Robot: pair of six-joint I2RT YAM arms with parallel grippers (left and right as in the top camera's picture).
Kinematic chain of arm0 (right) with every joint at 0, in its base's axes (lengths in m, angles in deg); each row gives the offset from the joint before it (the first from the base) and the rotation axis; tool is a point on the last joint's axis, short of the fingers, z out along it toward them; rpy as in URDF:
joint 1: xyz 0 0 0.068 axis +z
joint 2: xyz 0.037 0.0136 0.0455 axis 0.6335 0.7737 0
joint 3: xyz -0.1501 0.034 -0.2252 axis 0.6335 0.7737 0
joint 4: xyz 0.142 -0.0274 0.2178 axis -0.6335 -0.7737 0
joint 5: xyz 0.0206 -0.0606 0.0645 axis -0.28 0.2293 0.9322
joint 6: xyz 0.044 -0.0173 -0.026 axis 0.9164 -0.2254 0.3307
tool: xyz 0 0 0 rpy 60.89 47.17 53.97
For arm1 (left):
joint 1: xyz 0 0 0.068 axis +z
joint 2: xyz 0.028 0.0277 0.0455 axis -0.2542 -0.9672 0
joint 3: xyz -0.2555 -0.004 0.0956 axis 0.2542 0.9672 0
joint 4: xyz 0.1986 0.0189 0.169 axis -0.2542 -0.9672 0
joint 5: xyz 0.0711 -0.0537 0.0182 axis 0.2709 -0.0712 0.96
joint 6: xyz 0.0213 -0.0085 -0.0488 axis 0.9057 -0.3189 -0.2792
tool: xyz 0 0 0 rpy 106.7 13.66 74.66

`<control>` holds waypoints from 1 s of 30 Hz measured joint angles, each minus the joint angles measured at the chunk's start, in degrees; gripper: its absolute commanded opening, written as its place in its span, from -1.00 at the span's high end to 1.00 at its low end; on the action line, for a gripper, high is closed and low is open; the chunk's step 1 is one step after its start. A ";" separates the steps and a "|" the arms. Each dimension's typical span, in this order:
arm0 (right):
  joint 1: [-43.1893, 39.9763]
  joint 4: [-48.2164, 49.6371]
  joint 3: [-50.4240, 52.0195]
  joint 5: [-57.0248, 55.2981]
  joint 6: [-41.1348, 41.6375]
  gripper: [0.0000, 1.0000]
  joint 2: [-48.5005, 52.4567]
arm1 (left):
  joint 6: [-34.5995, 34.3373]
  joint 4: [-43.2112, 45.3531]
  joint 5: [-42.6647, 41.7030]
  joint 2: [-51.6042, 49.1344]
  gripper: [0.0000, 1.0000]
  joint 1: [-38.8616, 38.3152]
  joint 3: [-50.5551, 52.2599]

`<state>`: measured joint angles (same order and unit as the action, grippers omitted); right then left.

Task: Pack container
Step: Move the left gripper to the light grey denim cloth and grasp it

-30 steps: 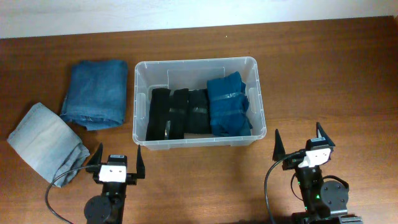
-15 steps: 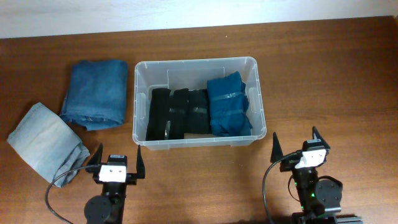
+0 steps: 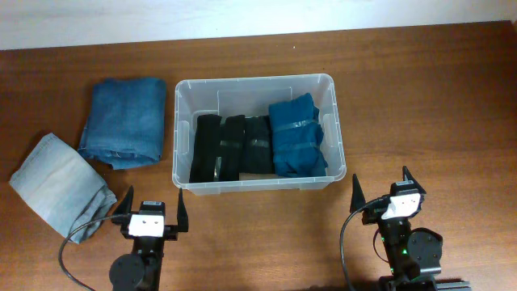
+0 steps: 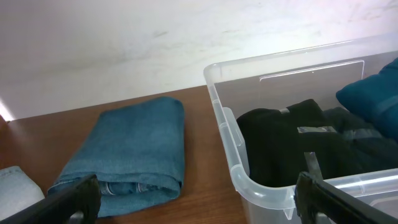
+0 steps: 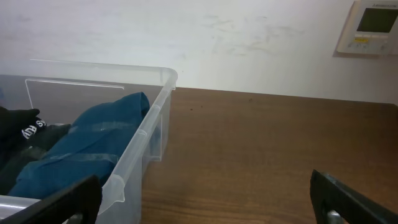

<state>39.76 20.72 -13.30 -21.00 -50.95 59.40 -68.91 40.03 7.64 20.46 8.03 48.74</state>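
The clear plastic container stands mid-table. It holds three black folded garments and a teal folded garment at its right end. It also shows in the left wrist view and the right wrist view. A folded dark blue jeans pile lies left of the container, and also in the left wrist view. A folded light blue jeans pile lies further left. My left gripper is open and empty near the front edge. My right gripper is open and empty at the front right.
The brown wooden table has bare surface right of the container. A white wall runs behind the table. A white wall controller hangs at the far right.
My right gripper has moved slightly down. The left arm, the container and the jeans have not moved.
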 measured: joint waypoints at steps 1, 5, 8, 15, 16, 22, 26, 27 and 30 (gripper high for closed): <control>0.00 0.00 0.00 0.00 -0.02 -0.97 0.00 | 0.00 0.00 0.00 -0.02 -0.98 0.00 0.00; 0.00 0.00 0.00 0.00 0.00 -0.97 0.00 | 0.00 0.00 0.00 0.00 -0.98 0.00 0.00; 0.00 0.00 0.00 0.04 0.02 -0.97 0.00 | 0.00 0.85 0.00 -0.02 -0.99 0.00 0.02; 0.00 0.00 0.00 0.15 0.00 -0.97 0.00 | 0.00 5.27 -2.21 0.00 -0.98 0.00 -0.11; 0.00 0.00 0.00 0.15 0.04 -0.97 0.00 | -0.02 2.64 -2.80 -0.02 -0.98 0.00 -1.25; -0.04 0.00 0.00 0.15 0.00 -0.97 -0.07 | -0.52 -13.05 0.09 -4.42 -0.99 0.00 -19.30; -0.04 0.00 0.00 0.17 -0.04 -0.97 -0.07 | -2.29 -13.84 0.39 -9.84 -0.99 0.02 -28.94; -0.04 0.00 0.00 0.17 0.00 -0.97 -0.07 | -2.67 -13.31 -0.22 -11.13 -0.98 0.02 -30.14; -0.04 0.00 0.00 0.15 0.00 -0.97 -0.07 | -3.32 -11.54 -5.44 -14.40 -0.98 0.02 -31.41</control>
<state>39.72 20.72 -13.30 -20.85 -50.95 59.34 -72.23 28.49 2.20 6.06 8.05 17.33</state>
